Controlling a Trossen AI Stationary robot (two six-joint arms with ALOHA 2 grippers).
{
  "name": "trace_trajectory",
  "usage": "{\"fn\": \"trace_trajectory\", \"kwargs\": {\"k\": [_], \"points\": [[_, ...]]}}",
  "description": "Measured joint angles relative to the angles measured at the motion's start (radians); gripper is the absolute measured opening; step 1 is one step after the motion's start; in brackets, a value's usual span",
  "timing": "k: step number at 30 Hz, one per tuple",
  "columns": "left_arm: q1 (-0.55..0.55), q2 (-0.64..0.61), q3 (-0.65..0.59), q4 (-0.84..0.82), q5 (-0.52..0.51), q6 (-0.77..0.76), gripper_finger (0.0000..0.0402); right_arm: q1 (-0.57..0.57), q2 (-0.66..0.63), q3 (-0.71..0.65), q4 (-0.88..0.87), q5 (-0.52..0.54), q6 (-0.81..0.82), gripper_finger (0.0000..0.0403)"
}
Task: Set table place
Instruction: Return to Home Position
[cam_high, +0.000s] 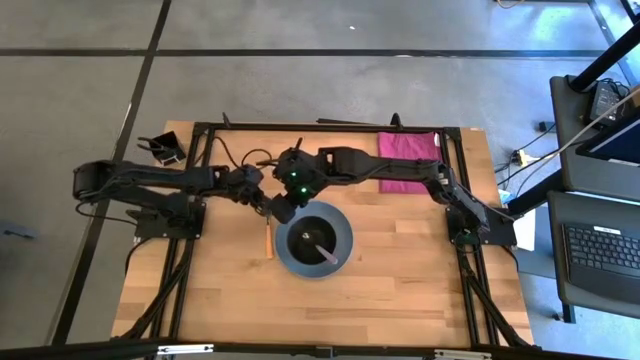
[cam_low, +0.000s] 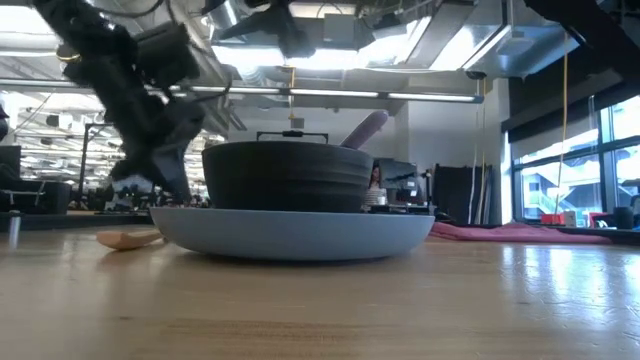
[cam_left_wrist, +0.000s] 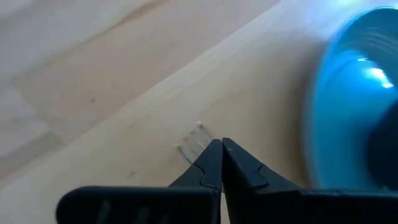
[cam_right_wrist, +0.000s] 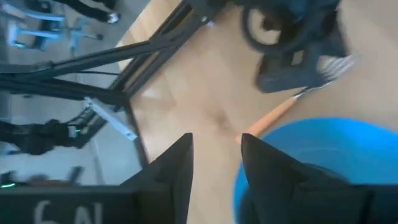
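Spoon (cam_high: 326, 250) in bowl (cam_high: 306, 232) on plate (cam_high: 342, 262), fork (cam_high: 268, 238) alongside: setting looks complete. Left claw (cam_left_wrist: 222, 144) closed and empty, right claw (cam_right_wrist: 214, 138) open; homing remains.

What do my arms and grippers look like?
Left arm and right arm are black, built of jointed segments. Left gripper: two pointed black wedge fingers. Right gripper: the same fingers, white markings on its body, green lights near its wrist.

A black bowl (cam_high: 322, 227) sits on the grey-blue plate (cam_high: 291, 263), mid-desk (cam_high: 400, 275). A purple-handled spoon (cam_high: 326, 251) leans in the bowl. The orange-handled fork (cam_high: 268, 238) lies just beside the plate.
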Motion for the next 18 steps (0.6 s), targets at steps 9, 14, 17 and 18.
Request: {"fn": "trace_trajectory", "kwargs": {"k": [9,14,17,18], "points": [[0.000,-0.079,0.331,-0.370,-0.041,0.133,0.0005,0.009,-0.146,0.000,-0.249,0.251,-0.136,0.0137],[0.000,-0.118,0.562,-0.491,-0.086,0.193,0.0003,0.037,-0.244,0.001,-0.428,0.486,-0.214,0.0137],[0.000,-0.145,0.710,-0.558,-0.109,0.254,0.0010,0.064,-0.297,0.001,-0.563,0.595,-0.188,0.0137],[0.000,-0.156,0.759,-0.592,-0.120,0.275,0.0012,0.074,-0.319,0.001,-0.609,0.635,-0.176,0.0137]]}}
